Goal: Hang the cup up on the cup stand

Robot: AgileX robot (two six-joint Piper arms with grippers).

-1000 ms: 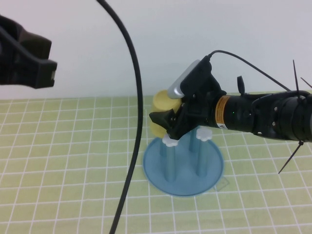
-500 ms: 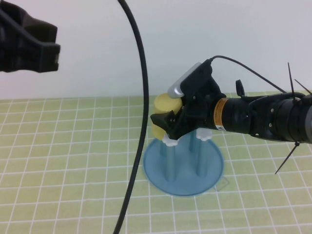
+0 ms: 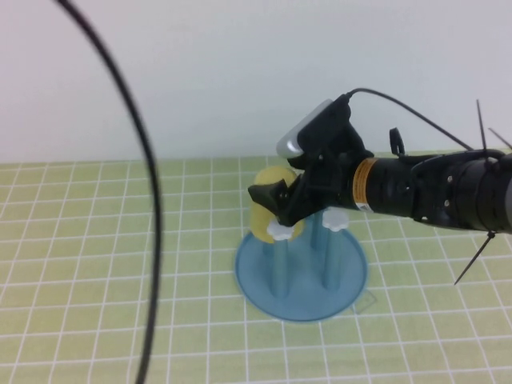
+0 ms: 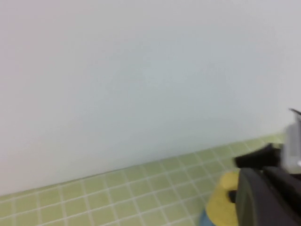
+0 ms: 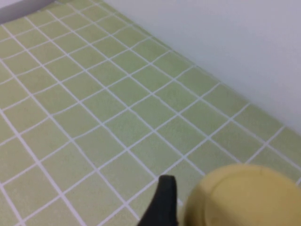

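My right gripper [image 3: 276, 200] reaches in from the right and is open around the yellow cup [image 3: 262, 220]. The cup is tilted just above the front-left post of the cup stand [image 3: 300, 276], next to that post's white cap [image 3: 280, 232]. The stand is a round blue dish with upright blue posts; a second white cap [image 3: 334, 226] shows behind the arm. In the right wrist view the cup's base [image 5: 244, 197] fills the lower corner beside one black fingertip [image 5: 162, 202]. The left wrist view shows the cup [image 4: 223, 202] from afar. My left gripper is out of view.
A black cable [image 3: 148, 200] hangs in front of the high camera on the left. The table is a green grid mat [image 3: 96, 264] against a white wall [image 3: 200, 72]. The right arm's body [image 3: 424, 196] stretches over the mat's right side.
The left arm's black body has left the upper left of the high view and the cable has swung left. The cup has turned more upright and moved down toward the front-left post.
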